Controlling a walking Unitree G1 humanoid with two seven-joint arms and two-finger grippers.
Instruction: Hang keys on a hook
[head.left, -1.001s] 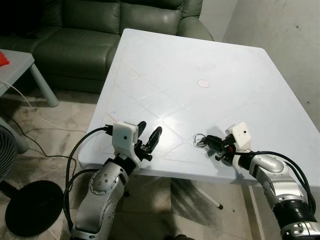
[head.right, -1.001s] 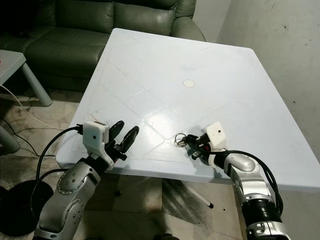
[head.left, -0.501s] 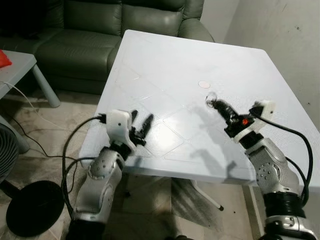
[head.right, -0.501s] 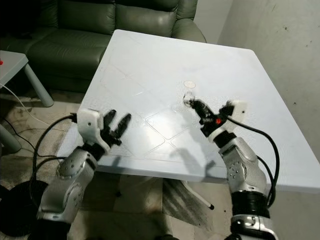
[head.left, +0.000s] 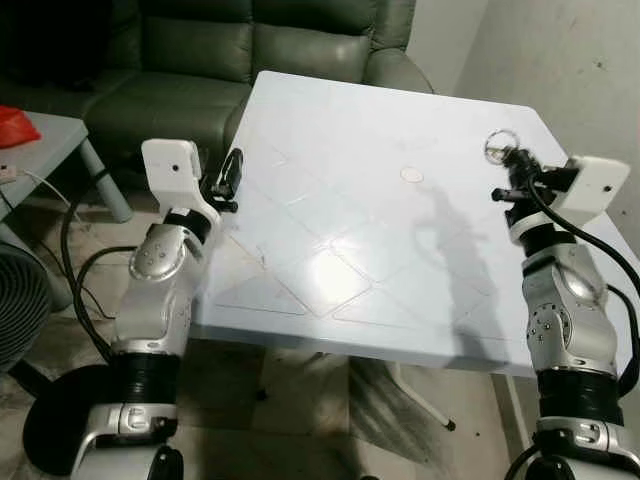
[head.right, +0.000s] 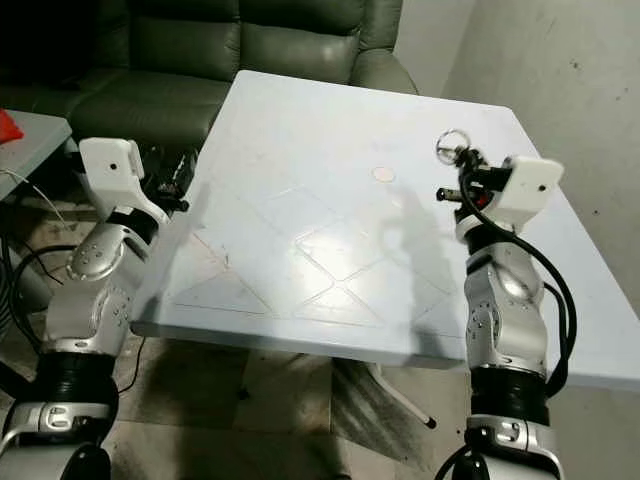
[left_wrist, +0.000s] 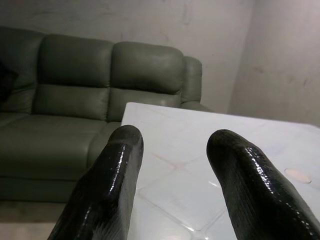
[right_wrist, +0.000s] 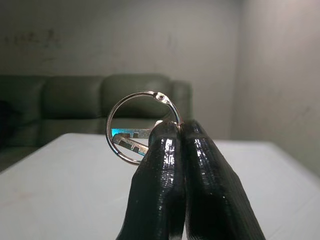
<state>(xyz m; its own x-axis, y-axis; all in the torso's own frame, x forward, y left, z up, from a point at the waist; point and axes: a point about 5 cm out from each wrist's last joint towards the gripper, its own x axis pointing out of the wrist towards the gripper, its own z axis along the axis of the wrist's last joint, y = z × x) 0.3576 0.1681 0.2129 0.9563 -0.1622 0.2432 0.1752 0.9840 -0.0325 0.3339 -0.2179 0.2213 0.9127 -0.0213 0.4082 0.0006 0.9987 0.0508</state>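
White and faintly patterned with diamond lines, the surface (head.left: 380, 200) is seen with a dark green sofa (head.left: 250, 50) behind it and a grey wall (head.left: 570, 60) at the robot's right. The right gripper (head.left: 507, 167) is held raised above the surface's right side, its two fingers (right_wrist: 165, 170) pressed together on the keys (right_wrist: 131, 141). The key ring (right_wrist: 142, 126) is pinched at its edge and stands upright above the fingertips, with a key blade seen through the ring. Nothing of the keys is touching the surface. A small round mark (head.left: 411, 174) lies on the surface to the left of this gripper, well apart from it. The left gripper (head.left: 231, 178) is held up at the surface's left edge, its fingers (left_wrist: 105, 190) spread apart with nothing between them. A red object (head.left: 15, 127) rests on a grey side table (head.left: 45, 150) at the far left, and a fan (head.left: 20, 310) stands on the floor below it.
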